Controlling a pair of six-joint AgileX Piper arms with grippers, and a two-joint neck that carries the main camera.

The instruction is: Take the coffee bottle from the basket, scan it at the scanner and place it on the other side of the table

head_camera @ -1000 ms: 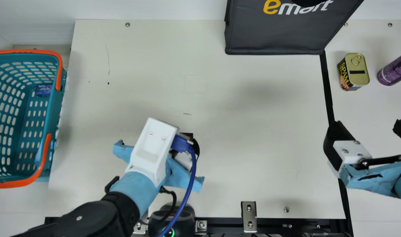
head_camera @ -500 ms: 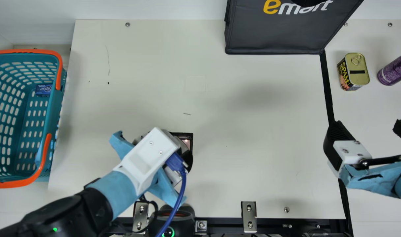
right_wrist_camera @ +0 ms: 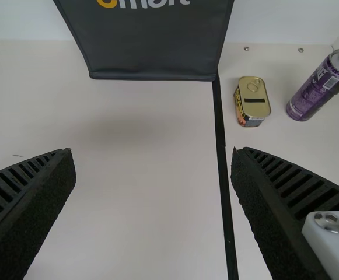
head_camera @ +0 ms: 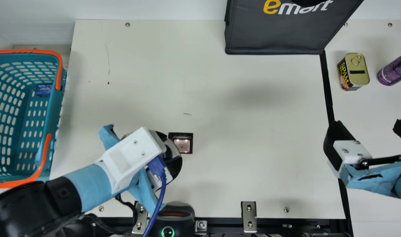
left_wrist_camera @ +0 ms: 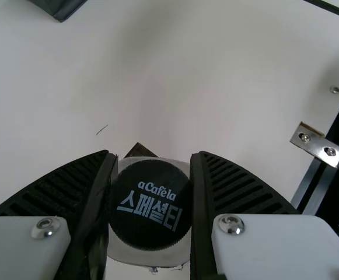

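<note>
Showing its black cap (left_wrist_camera: pixel 150 204), the coffee bottle (left_wrist_camera: pixel 149 256) is pinched by the left gripper (head_camera: pixel 171 151) near the scanner (head_camera: pixel 182 145), the right gripper (head_camera: pixel 369 127) spread.

Black-capped bottle (left_wrist_camera: pixel 150 204) in left fingers (head_camera: pixel 176 165), near lit scanner (head_camera: pixel 182 145), teal basket (head_camera: pixel 18 131) apart

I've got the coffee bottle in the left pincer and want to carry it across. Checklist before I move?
1. Coffee bottle between the left pincer's fingers: ok.
2. Scanner window lit: ok.
3. Scan registered: cannot tell.
4. Bottle past the black strip: not ok, it is beside the scanner window.
5. Right pincer out of the likely path: not ok, it is open and hangs around the strip.
6. Gold-topped tin and purple can upright: ok; allow room for both.
</note>
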